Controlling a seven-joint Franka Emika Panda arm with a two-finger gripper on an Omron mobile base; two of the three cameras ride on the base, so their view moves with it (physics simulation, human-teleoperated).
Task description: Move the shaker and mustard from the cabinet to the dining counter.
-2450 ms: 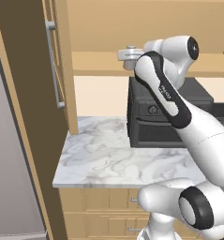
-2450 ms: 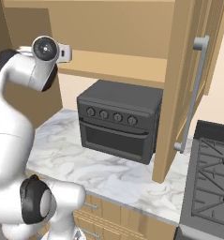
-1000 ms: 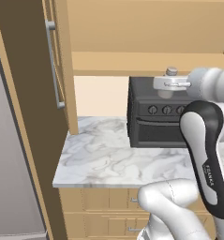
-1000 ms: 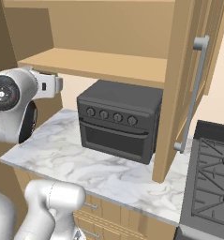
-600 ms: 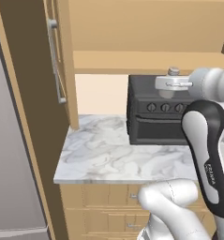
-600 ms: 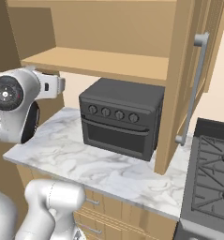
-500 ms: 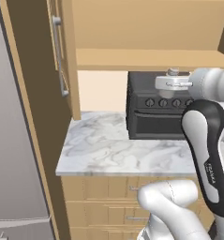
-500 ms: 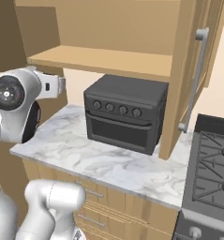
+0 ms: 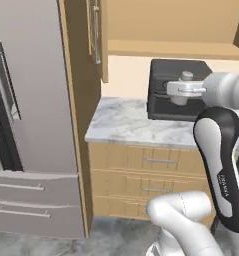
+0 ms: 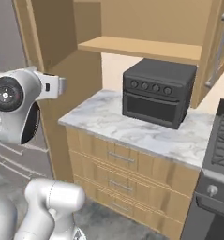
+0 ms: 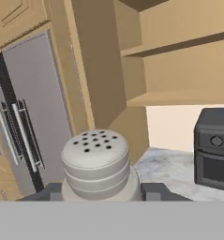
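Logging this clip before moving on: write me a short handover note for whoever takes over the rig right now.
Gripper: jaws closed on the shaker, held upright, well clear of the cabinet.
Cabinet: door open, the shelves in view look bare.
Mustard and dining counter: not located in these views.
Nearby: black oven on the small marble countertop, fridge to the left.
Done: shaker taken out.
Left: deliver shaker to the dining counter, then find and move the mustard.

The arm [image 9: 218, 165] is built of rounded, glossy white shells joined by dark grey, near-black bands — one long dark strip along the forearm link carries small white lettering, too small to read. In the right base view a joint [image 10: 6, 93] ends in a round dark cap with a pale centre ring. The wrist flange [image 9: 183, 90] is light grey, stepped and blocky. The fingertips [image 11: 153, 191] are small, squared and dark grey.
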